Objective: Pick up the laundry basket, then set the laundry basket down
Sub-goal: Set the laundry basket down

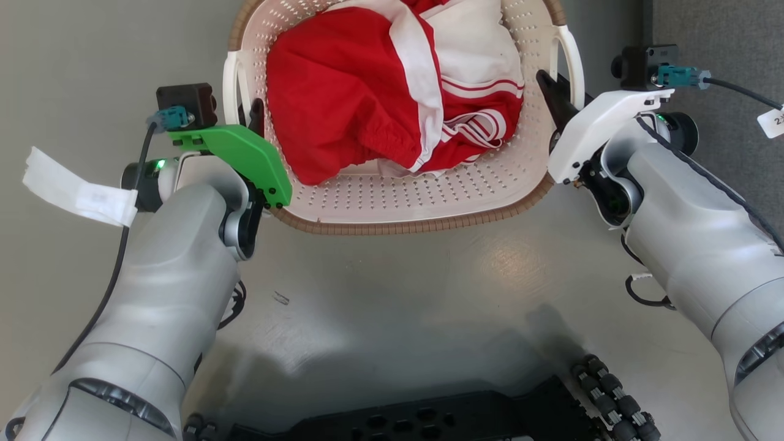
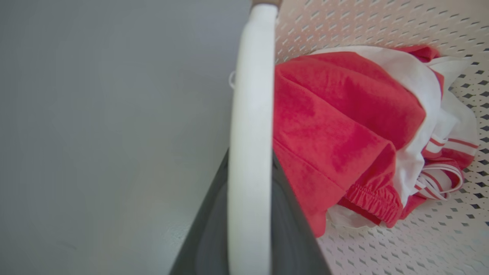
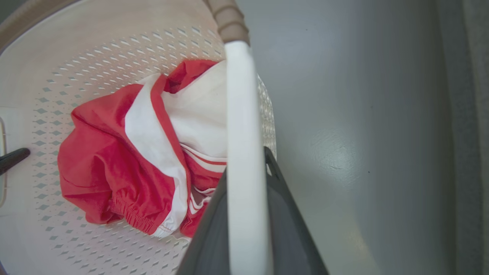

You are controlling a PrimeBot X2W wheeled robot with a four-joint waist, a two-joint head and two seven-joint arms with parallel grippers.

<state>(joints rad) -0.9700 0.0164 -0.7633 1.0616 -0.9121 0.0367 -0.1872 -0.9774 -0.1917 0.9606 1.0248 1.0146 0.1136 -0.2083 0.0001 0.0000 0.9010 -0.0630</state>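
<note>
Gripping both ends of the laundry basket (image 1: 398,228): my L pincer (image 1: 250,116) is closed on the L handle (image 1: 230,86) and my R pincer (image 1: 560,89) on the R handle (image 1: 572,58). In each wrist view the white bar, L (image 2: 250,133) and R (image 3: 242,152), runs straight up between my dark fingers (image 2: 208,236) (image 3: 284,229), which touch it on both sides.

The basket sits dead ahead between my arms, and neither arm is nearer. Its far end is cut off at the top of the head view, but I judge its long axis runs L to R, pincer to pincer. The handle bars run fore-aft, in line with my fingers.

Can't tell whether it's off the grey floor (image 1: 429,294) yet.

Red-and-white clothing (image 1: 343,92) is heaped inside, nearer the far wall. My wheeled base (image 1: 429,422) is below, well apart from the rim. A paper tag (image 1: 73,187) hangs off the L cable. Darker flooring (image 1: 723,24) lies far R. Nothing blocks a straight lift or lowering. I'd keep both sides level so the load doesn't slide.
</note>
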